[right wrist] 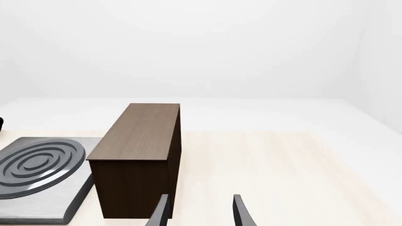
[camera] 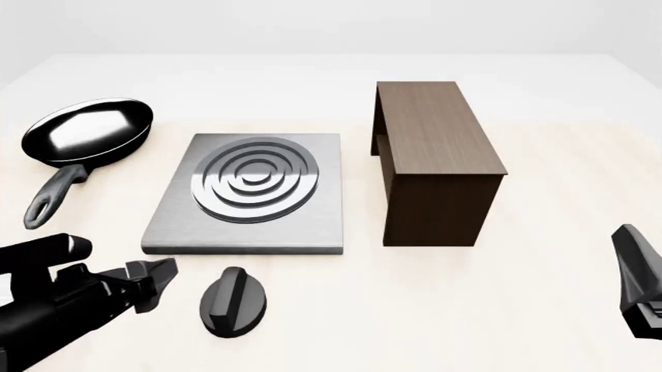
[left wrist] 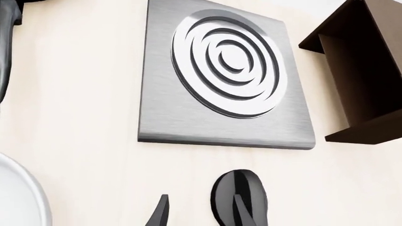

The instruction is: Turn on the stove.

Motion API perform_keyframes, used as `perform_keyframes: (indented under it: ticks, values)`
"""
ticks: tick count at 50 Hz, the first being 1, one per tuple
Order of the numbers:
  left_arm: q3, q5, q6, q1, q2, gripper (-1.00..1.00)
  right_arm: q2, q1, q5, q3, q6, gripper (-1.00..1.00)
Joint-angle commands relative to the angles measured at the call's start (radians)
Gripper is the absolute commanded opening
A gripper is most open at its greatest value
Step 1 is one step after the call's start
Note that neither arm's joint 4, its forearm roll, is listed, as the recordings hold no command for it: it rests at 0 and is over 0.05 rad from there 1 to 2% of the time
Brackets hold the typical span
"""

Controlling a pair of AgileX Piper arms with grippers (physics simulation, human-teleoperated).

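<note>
Your left gripper [camera: 155, 280] hangs lower left in the front view, fingers apart, just beside the knob [camera: 232, 301]. Straddle its ridge squarely before twisting. Above it lies the stove [camera: 248, 194]. Your right gripper [right wrist: 199, 209] idles, fingers apart.

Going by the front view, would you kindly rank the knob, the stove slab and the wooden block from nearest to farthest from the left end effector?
1. Knob, just right of the left end effector.
2. Stove slab, ahead.
3. Wooden block, far right.

Simulated kitchen tabletop: stove [camera: 248, 198], frying pan [camera: 88, 132], blank white surroundings.
</note>
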Motion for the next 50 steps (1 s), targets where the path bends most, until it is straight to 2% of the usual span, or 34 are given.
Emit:
perform_keyframes:
  ticks: [1,12,37,45,47,50]
  values:
    - [0.047,-0.082,-0.026,-0.002,0.057,1.00,0.000,0.000,0.000,0.000,0.000,1.00]
    - [0.087,-0.176,-0.070,-0.020,0.136,1.00,0.000,0.000,0.000,0.000,0.000,1.00]
    - [0.088,-0.183,-0.147,-0.080,0.168,1.00,0.000,0.000,0.000,0.000,0.000,1.00]
    - [0.089,-0.246,-0.140,-0.076,0.260,1.00,0.000,0.000,0.000,0.000,0.000,1.00]
    - [0.089,-0.247,-0.115,-0.065,0.262,1.00,0.000,0.000,0.000,0.000,0.000,1.00]
    - [0.089,-0.286,-0.125,-0.063,0.311,1.00,0.000,0.000,0.000,0.000,0.000,1.00]
